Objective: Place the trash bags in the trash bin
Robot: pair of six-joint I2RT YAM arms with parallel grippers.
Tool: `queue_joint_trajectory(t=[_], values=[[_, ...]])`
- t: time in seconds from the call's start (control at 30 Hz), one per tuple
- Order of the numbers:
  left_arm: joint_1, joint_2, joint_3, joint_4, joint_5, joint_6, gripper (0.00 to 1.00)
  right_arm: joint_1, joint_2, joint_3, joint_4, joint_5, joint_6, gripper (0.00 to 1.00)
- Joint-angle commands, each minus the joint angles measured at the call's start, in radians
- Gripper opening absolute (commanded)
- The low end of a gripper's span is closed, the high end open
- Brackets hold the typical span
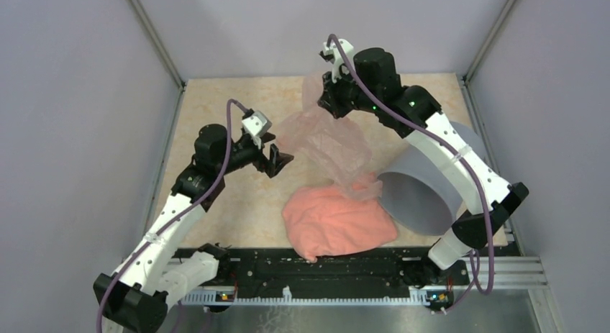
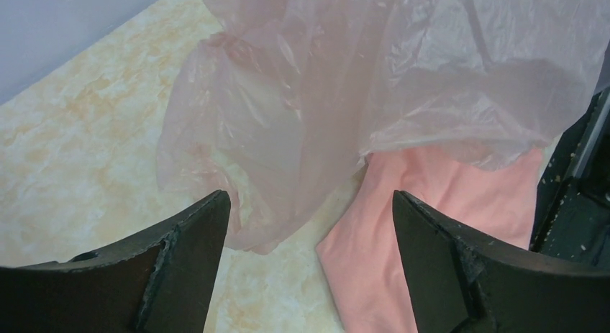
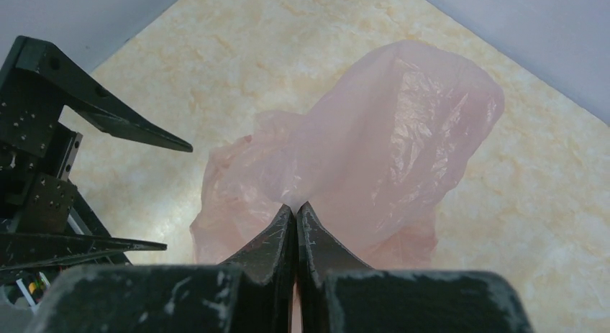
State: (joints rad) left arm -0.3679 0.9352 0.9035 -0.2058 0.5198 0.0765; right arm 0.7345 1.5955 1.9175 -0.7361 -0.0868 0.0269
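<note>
The see-through pale pink trash bag [image 1: 327, 142] hangs from my right gripper [image 1: 332, 103], which is shut on its upper edge and holds it above the table; its lower end drapes down toward the bin's rim. In the right wrist view the film [image 3: 374, 160] is pinched between the closed jaws [image 3: 296, 207]. The grey trash bin [image 1: 424, 185] lies on its side at the right, mouth facing left. My left gripper [image 1: 279, 160] is open and empty, just left of the hanging bag [image 2: 345, 96], not touching it.
An opaque salmon-pink folded sheet [image 1: 338, 221] lies on the table in front of the bin's mouth; it also shows in the left wrist view [image 2: 446, 225]. Grey walls enclose the marbled table [image 1: 237, 103] on three sides.
</note>
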Motion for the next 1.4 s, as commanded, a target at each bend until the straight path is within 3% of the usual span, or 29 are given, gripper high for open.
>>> queue_joint_trajectory(t=[0.0, 0.5, 0.63, 0.87, 1.03, 1.17, 1.27, 1.37], values=[[-0.036, -0.037, -0.020, 0.034, 0.013, 0.130, 0.90, -0.007, -0.073, 0.066, -0.012, -0.022, -0.013, 0.00], [-0.093, -0.001, -0.065, 0.143, 0.001, 0.105, 0.91, -0.030, -0.095, 0.143, -0.046, -0.056, 0.033, 0.00], [-0.155, 0.007, -0.088, 0.190, -0.095, 0.074, 0.84, -0.089, -0.064, 0.179, -0.041, -0.144, 0.096, 0.00], [-0.237, -0.011, -0.139, 0.340, -0.331, 0.064, 0.86, -0.109, -0.050, 0.178, -0.034, -0.209, 0.125, 0.00], [-0.262, -0.028, -0.158, 0.448, -0.406, 0.099, 0.84, -0.115, -0.055, 0.179, -0.043, -0.215, 0.128, 0.00], [-0.269, -0.009, -0.159, 0.467, -0.373, 0.141, 0.84, -0.124, -0.061, 0.179, -0.041, -0.222, 0.134, 0.00], [-0.276, 0.024, -0.137, 0.442, -0.360, 0.144, 0.76, -0.134, -0.054, 0.188, -0.035, -0.222, 0.148, 0.00], [-0.280, 0.036, -0.099, 0.368, -0.307, 0.115, 0.51, -0.171, -0.030, 0.206, -0.031, -0.195, 0.181, 0.00]])
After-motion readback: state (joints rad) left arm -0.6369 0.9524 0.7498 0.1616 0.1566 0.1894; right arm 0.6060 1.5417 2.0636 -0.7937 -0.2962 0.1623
